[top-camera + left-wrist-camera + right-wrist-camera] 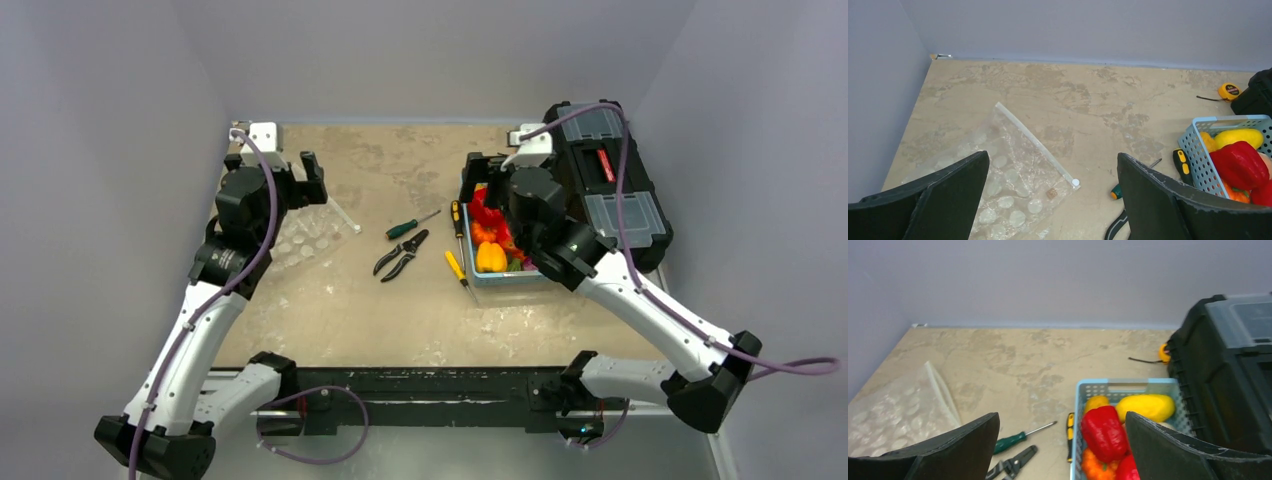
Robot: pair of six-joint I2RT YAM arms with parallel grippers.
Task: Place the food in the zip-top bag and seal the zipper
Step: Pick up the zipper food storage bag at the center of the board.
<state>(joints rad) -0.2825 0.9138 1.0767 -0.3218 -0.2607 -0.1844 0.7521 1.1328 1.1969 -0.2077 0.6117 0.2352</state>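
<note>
The clear polka-dot zip-top bag lies flat at the left of the table. It also shows in the left wrist view and the right wrist view. Its zipper runs diagonally and ends in a white slider. The food sits in a light blue basket: a red pepper, a yellow piece and orange pieces. My left gripper is open and empty above the bag's far edge. My right gripper is open and empty above the basket's left side.
The blue basket stands right of centre, against a black toolbox. A green screwdriver, black pliers and two yellow-handled screwdrivers lie between bag and basket. A yellow tape measure lies at the back.
</note>
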